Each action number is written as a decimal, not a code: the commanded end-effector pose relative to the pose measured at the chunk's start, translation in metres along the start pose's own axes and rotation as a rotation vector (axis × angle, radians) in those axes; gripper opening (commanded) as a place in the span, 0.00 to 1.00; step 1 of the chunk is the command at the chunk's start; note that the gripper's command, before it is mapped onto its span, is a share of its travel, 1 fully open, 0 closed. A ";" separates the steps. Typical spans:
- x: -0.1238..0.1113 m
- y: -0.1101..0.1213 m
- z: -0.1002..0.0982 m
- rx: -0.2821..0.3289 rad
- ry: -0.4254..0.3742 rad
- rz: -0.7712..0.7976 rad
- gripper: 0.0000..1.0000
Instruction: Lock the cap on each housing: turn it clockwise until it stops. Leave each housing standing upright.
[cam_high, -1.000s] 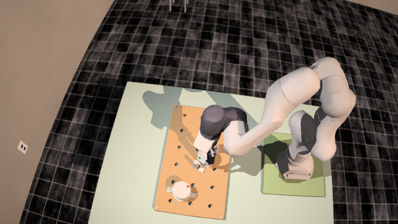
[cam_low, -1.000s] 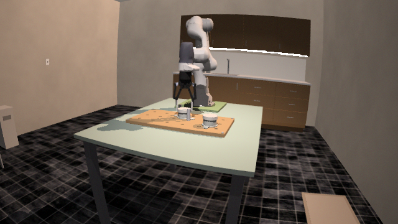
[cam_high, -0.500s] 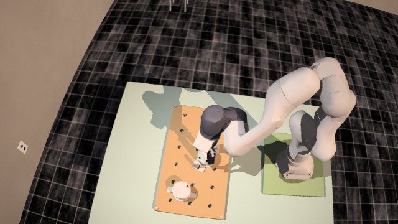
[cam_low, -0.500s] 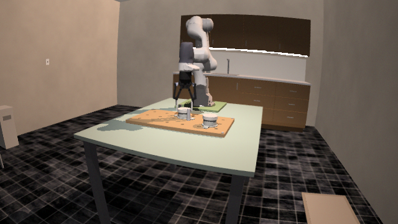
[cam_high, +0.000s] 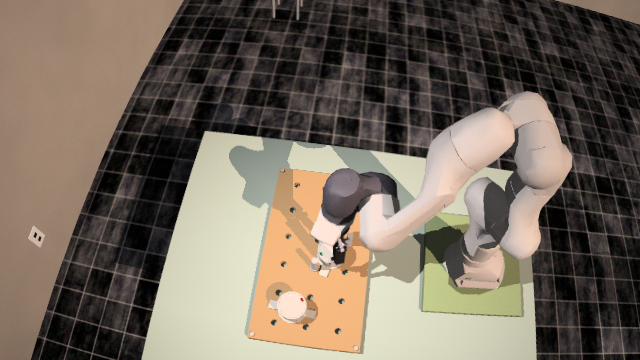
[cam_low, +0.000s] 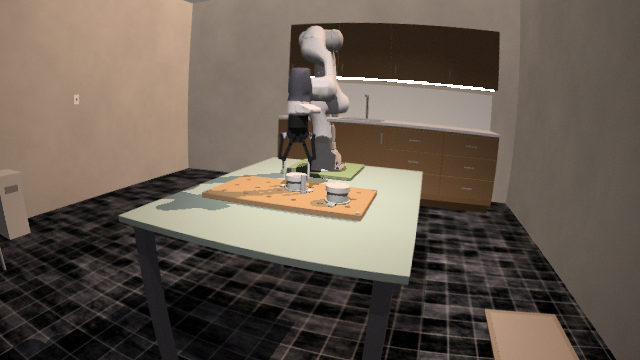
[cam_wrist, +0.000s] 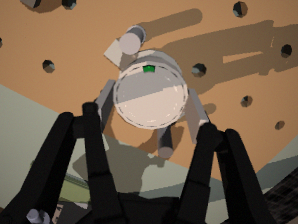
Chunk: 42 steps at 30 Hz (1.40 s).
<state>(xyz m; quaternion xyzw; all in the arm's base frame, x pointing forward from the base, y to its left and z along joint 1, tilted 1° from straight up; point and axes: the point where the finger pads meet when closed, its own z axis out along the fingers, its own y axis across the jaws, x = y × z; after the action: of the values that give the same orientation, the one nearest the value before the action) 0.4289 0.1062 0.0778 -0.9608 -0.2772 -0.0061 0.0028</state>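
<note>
I see my gripper (cam_wrist: 150, 94) pointing straight down over the near housing's cap (cam_wrist: 149, 96). The cap sits right between the two black fingers, one on each side of it. The fingers are open around the cap and do not hold it. From the side view the gripper (cam_low: 297, 172) reaches down onto the first housing (cam_low: 296, 182), which stands upright on the board.

The cap is round and white, smooth on top, with a small green dot (cam_wrist: 149, 68) near its far edge. Under it the housing is grey, with little grey feet sticking out and a short round stub (cam_wrist: 131, 43) beside it. The fingers are long, thin and black, like bent legs.

The second housing (cam_high: 294, 307) stands well apart from the gripper, nearer the front end of the board. Its cap (cam_high: 293, 304) is round and white too, with a red dot (cam_high: 301, 299) on it. It also stands upright.

Both housings sit on a flat orange board (cam_high: 280, 220) with rows of small dark holes (cam_high: 288, 236) and pale pins at its corners. The board lies on a pale green table (cam_high: 210, 260) with dark legs. My arm (cam_high: 450, 165) is chunky, rounded and white, with a dark grey wrist, and it stands on a green base plate (cam_high: 440, 300). The floor (cam_high: 350, 65) has dark shiny tiles with thin pale lines.
</note>
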 end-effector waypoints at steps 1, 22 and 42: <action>-0.001 -0.001 0.001 0.001 -0.001 -0.004 0.10; -0.001 -0.001 0.001 0.002 -0.001 -0.109 0.10; -0.001 -0.001 0.001 0.002 -0.001 -0.396 0.10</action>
<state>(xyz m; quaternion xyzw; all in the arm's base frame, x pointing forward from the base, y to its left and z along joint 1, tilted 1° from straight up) 0.4297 0.1076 0.0780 -0.9067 -0.4217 -0.0098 -0.0025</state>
